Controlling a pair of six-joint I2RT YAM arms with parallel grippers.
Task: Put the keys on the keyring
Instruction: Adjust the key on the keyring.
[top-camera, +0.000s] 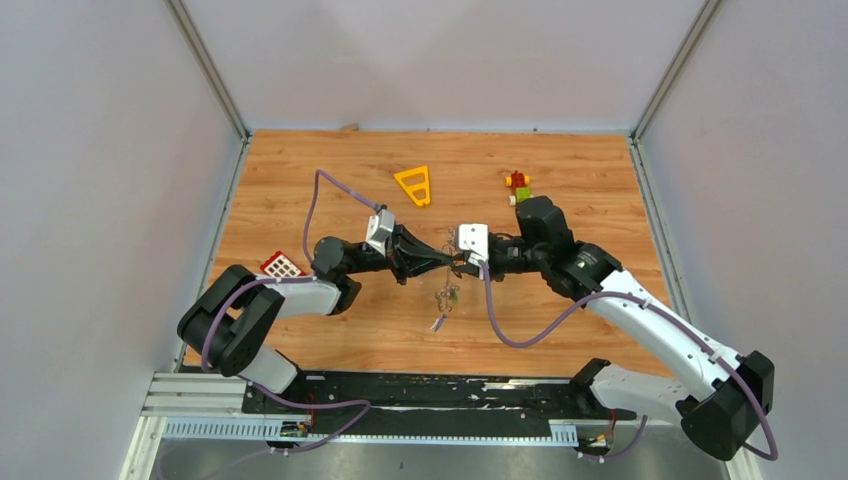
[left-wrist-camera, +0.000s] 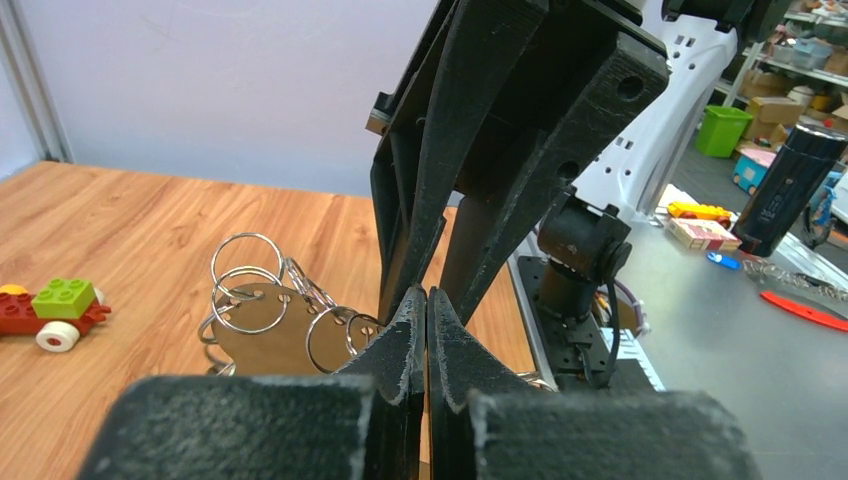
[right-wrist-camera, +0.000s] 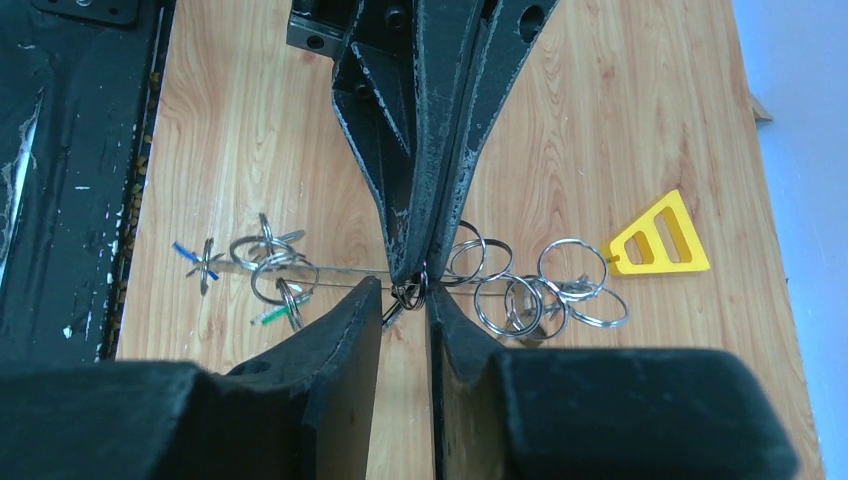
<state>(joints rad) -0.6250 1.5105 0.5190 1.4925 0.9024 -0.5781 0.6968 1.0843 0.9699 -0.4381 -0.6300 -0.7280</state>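
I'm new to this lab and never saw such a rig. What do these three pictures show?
Two robot arms stand at a wooden table. One picture looks down from above; the other two come from a camera on each wrist, its own gripper at the bottom edge. The left gripper is shut on a thin metal keyring strung with keys and loose rings. The right gripper, jaws slightly apart, meets it at the same spot. On the table lie a yellow triangle, a toy block figure and a red-and-white piece.
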